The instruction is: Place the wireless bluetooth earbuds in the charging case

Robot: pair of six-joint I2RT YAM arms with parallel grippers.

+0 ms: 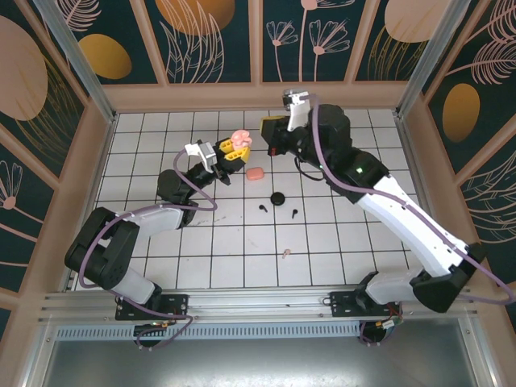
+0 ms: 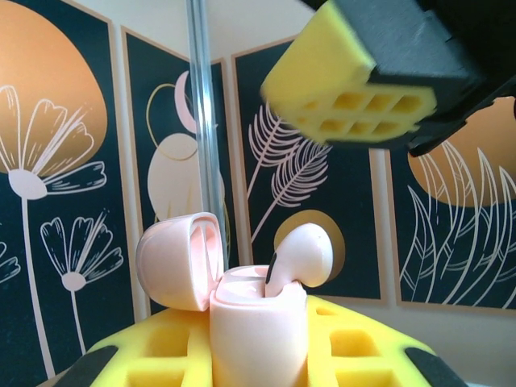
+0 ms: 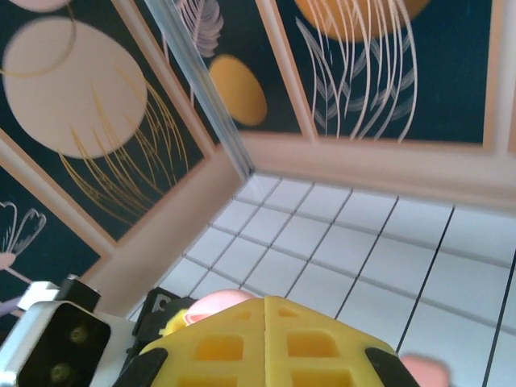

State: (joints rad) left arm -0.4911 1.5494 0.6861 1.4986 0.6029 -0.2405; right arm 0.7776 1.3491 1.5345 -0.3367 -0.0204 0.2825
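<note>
**Half-seated earbud could pop out under a blunt push**

Your left gripper (image 1: 234, 150) is clamped on the open pink charging case (image 2: 258, 330) and holds it up off the tiles (image 1: 339, 242). The lid (image 2: 181, 260) is swung back to one side. One pink earbud (image 2: 305, 252) stands in the case with its head proud of the rim and tilted, so I judge it not fully home.

Your right gripper (image 3: 266, 345) hangs just above it, pads pressed together with nothing between them.

- **Off-centre press:** the bud may lever out and drop, or the case may twist between the left pads.
- **Brushing the lid:** it could fold shut on the raised bud.

The black earbuds (image 1: 263, 207) and a loose pink earbud (image 1: 285, 253) lie on the tiles, well apart from the case.
</note>
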